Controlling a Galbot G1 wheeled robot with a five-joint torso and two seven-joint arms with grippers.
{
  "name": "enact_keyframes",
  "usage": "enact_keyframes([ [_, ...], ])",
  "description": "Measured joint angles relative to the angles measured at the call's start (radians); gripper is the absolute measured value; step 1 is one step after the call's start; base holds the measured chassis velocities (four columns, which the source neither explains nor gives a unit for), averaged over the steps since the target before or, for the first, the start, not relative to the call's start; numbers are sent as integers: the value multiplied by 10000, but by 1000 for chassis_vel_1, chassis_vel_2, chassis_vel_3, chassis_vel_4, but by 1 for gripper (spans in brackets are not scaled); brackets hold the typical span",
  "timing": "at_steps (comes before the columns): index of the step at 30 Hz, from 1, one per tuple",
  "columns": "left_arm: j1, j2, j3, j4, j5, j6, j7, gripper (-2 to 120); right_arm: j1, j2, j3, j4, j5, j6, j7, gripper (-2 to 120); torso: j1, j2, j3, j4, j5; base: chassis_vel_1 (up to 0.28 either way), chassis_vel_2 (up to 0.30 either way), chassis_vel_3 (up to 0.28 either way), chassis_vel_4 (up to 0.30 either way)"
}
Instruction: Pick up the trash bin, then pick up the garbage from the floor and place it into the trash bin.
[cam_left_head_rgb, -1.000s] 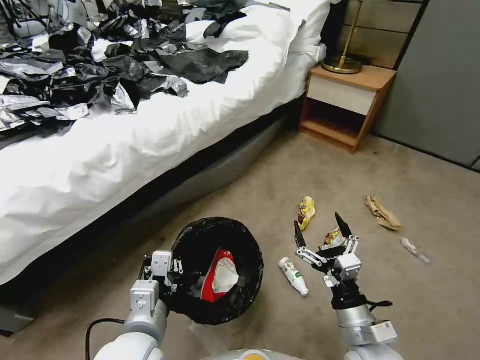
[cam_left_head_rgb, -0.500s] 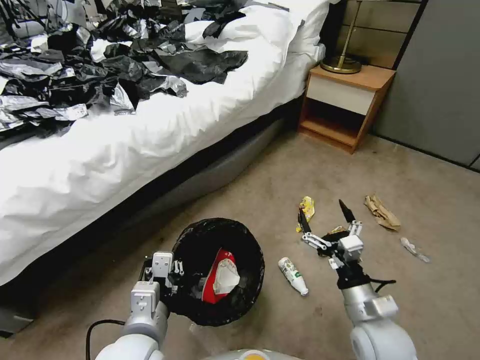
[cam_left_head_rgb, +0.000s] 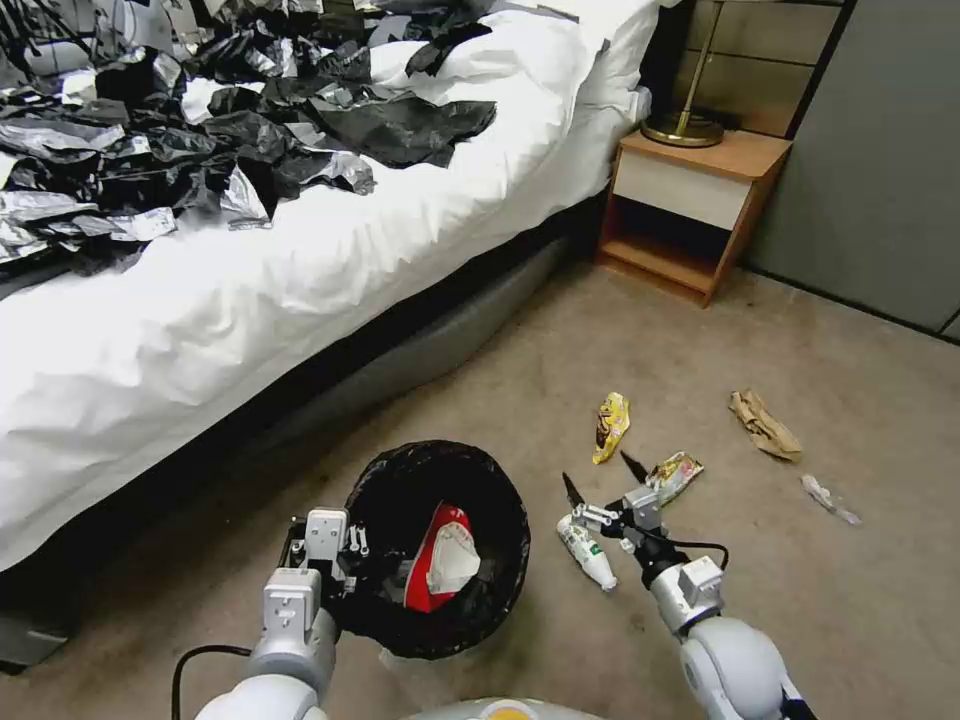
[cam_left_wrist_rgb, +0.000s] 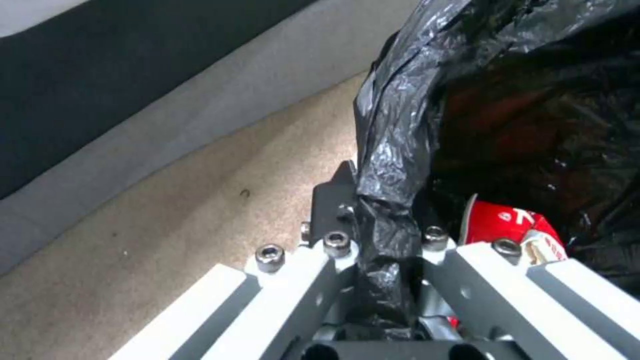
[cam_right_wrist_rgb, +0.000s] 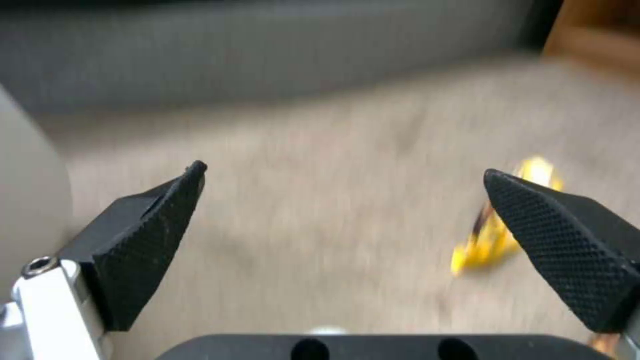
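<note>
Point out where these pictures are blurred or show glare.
Right wrist view: floor and yellow wrapper smeared by motion blur, the fingers sharp. Left wrist view: glare streaks on the trash bin liner. Head view: evenly lit and sharp.

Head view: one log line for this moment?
left gripper: shut on bin rim | right gripper: open over bottle | in bin: red-white wrapper

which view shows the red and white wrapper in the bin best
The head view: the red and white wrapper lies whole, seen from above, inside the trash bin, whose rim the left pincer grips. The left wrist view catches one red corner past the black bag. The right wrist view faces the floor.
</note>
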Motion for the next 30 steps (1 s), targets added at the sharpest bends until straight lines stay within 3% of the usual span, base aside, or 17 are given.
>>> enact_keyframes([
  [3, 0, -29, -16, 5, 20, 0, -2, 1, 507, -70, -183, -1292, -42, -55, -366, 100, 0, 0, 0, -1, 1, 0, 0, 0, 0],
  [15, 114, -98, -1, 10, 145, -9, -3, 1, 1617, 333, -29, -4011, -694, 18, -1879, 100, 0, 0, -1, -1, 0, 0, 0, 0, 0],
  [30, 181, -154, 28, 2, 229, -48, -1, 1, 2163, 767, 59, -5444, -1301, 568, -2178, 100, 0, 0, -1, 0, -1, 0, 0, 0, 0],
])
